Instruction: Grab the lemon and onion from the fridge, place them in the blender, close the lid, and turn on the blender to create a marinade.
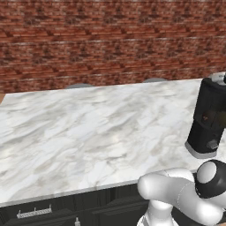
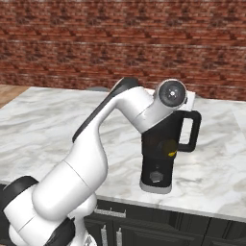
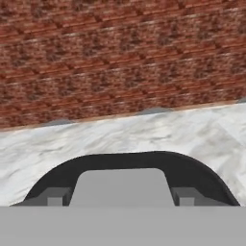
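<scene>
Two small spots of colour show through the dark wall of the blender (image 2: 161, 153): the lemon (image 2: 171, 153), a yellow patch seen from the right base camera, and the onion (image 1: 204, 118), a reddish-brown patch seen from the left base camera. Both sit inside the jar, about halfway up. The blender stands upright on its light grey base near the front edge of the table (image 1: 88, 128), well to the right, with its round knob (image 2: 154, 176) low on the near face and its looped handle (image 2: 192, 132) pointing right.

The white arm (image 2: 96, 158) rises from the near side and bends over the jar, its wrist covering the jar's top in the right base view. In the hand camera, the lid (image 3: 129, 161) lies close under the tool (image 3: 120, 199), its black rounded rim and light grey centre square spanning the space between the two tips. Whether the tool is clamped on the lid or merely set around it cannot be told.

The white marble table stretches far to the left. Beyond it runs a red brick wall (image 1: 110, 39), and dark cabinet fronts (image 1: 101, 203) line the near side below the table edge.
</scene>
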